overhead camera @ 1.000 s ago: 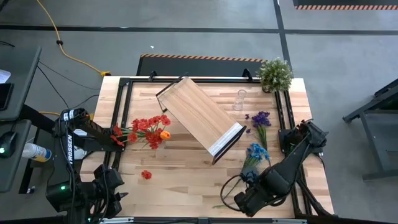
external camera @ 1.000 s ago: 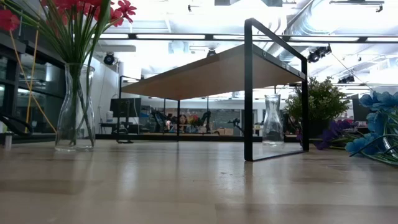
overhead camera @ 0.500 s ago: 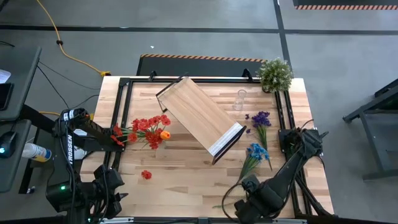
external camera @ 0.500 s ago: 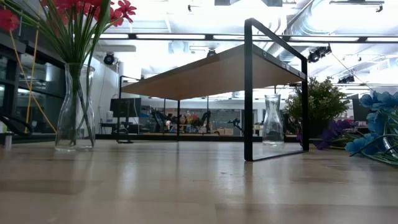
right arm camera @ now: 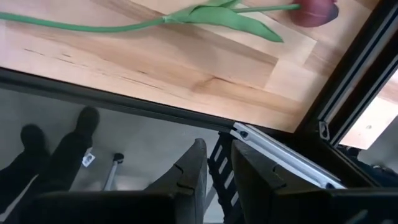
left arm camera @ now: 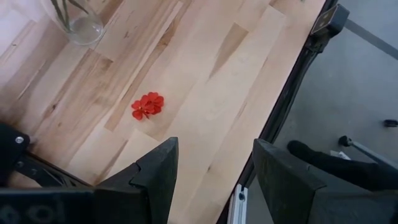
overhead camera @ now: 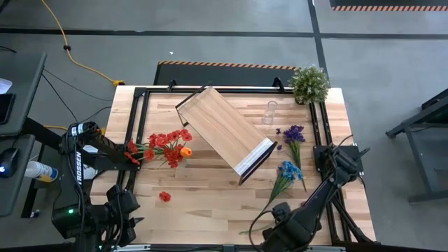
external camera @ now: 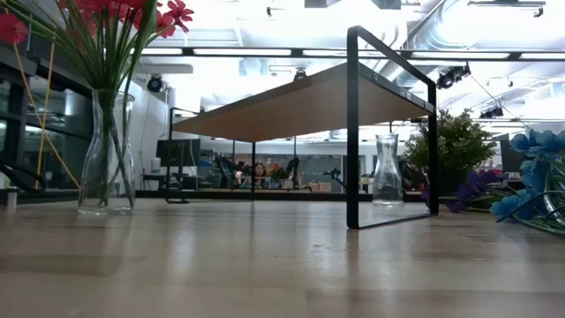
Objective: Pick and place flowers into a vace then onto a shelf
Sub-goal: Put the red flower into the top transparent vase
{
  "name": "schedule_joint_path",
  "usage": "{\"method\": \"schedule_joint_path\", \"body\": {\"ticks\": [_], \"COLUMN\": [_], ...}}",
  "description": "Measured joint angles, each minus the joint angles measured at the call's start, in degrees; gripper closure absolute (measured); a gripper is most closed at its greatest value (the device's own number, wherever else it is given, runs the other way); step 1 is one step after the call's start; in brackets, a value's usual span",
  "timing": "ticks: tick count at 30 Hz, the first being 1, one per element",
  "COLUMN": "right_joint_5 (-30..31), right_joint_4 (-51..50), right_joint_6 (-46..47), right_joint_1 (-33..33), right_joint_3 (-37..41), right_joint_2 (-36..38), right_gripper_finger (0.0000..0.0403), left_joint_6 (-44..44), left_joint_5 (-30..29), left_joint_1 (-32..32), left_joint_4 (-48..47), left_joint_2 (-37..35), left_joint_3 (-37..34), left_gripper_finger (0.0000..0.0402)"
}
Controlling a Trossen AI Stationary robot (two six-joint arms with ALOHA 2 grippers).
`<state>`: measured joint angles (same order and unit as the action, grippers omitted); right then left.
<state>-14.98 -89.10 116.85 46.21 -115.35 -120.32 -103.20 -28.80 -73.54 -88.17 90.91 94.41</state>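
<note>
My right gripper [right arm camera: 214, 171], nearly clenched and empty, needs opening before dropping squarely on the green-stemmed dark red flower [right arm camera: 186, 17] at six o'clock on the bench [overhead camera: 210, 196].

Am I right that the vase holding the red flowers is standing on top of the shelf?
Not quite: the vase with the red flowers stands on the table, to the left of the shelf and apart from it, as the high view shows.

flowers [overhead camera: 166, 145]: red, upright in vase | blue [overhead camera: 288, 171], purple [overhead camera: 293, 134] lying flat | shelf [overhead camera: 225, 136]: standing, apparently empty
</note>
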Motion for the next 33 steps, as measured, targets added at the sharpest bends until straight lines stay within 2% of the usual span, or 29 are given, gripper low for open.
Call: {"method": "schedule_joint_path", "body": {"ticks": [5,11,24,33], "right_joint_5": [-0.19,3.87,-2.56,-7.49], "right_joint_4": [0.42,0.92,2.24,1.98], "right_joint_6": [0.25,-1.97,4.32,6.04], "right_joint_1": [-0.34,-0.51,-0.83,0.59], "right_joint_3": [0.0,0.0,-0.07,-0.09], "right_joint_2": [-1.45,-2.39,-2.41,-5.43], "right_gripper_finger": [0.0336,0.0336,0.0336,0.0336], "left_joint_6": [-0.07,-0.07,-0.11,-0.05], "left_joint_5": [0.02,0.04,-0.39,-0.31], "left_joint_1": [0.01,0.01,0.02,0.0], "left_joint_4": [0.18,0.67,1.69,1.65], "left_joint_2": [0.0,0.0,0.0,0.0], "left_joint_3": [0.0,0.0,0.0,0.0], "left_gripper_finger": [0.0163,0.0163,0.0163,0.0163]}}
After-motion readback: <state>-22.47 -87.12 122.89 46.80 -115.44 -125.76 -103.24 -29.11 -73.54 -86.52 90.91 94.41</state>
